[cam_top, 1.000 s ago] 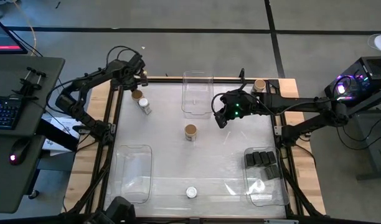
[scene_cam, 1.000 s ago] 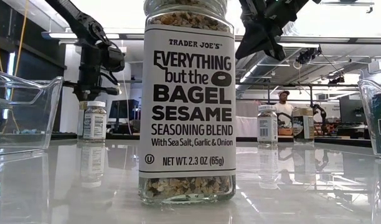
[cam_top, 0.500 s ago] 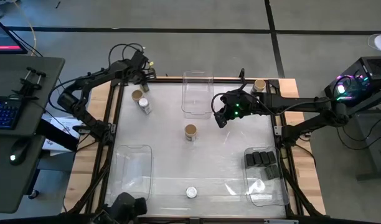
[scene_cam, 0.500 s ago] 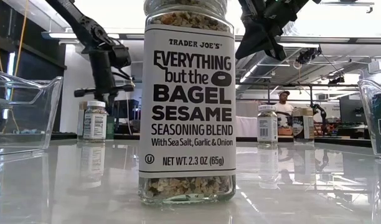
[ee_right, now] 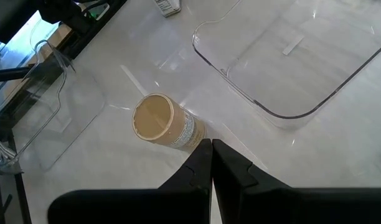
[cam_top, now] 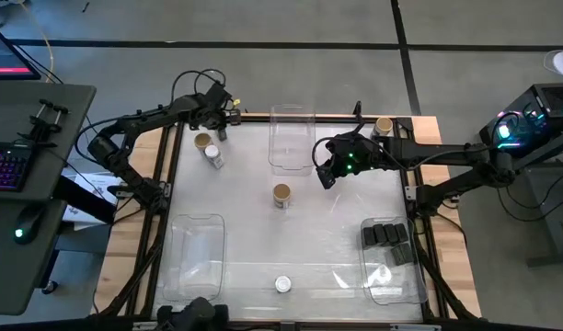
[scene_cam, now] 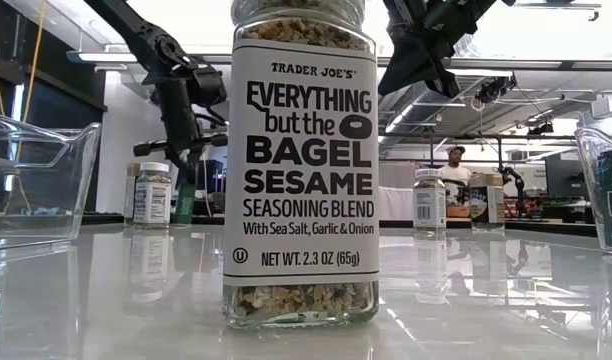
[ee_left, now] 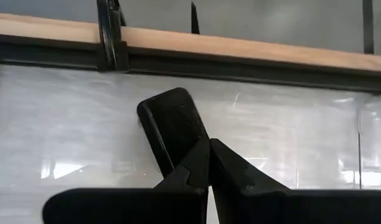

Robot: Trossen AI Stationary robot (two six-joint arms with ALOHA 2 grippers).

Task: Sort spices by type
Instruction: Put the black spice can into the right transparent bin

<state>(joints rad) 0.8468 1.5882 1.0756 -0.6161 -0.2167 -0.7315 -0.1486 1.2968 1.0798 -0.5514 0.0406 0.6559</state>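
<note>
1. The left gripper (cam_top: 223, 120) hangs at the table's far left corner, holding a small black box (ee_left: 173, 129) pinched between its fingers, above the white tabletop (cam_top: 337, 225).
2. The right gripper (cam_top: 326, 175) hovers mid-table with its fingers pressed together on nothing, just past a tan-lidded jar (ee_right: 160, 121).
3. Two more jars stand near the left gripper: a tan-lidded one (cam_top: 202, 142) and a white-lidded one (cam_top: 212, 157) touching it.
4. Another white-lidded jar (cam_top: 282, 285) stands at the near edge (it fills the low view).
5. Black boxes (cam_top: 386, 241) lie in the near right bin (cam_top: 393, 286).
6. One tan-lidded jar (cam_top: 384, 126) stands at the far right corner.
</note>
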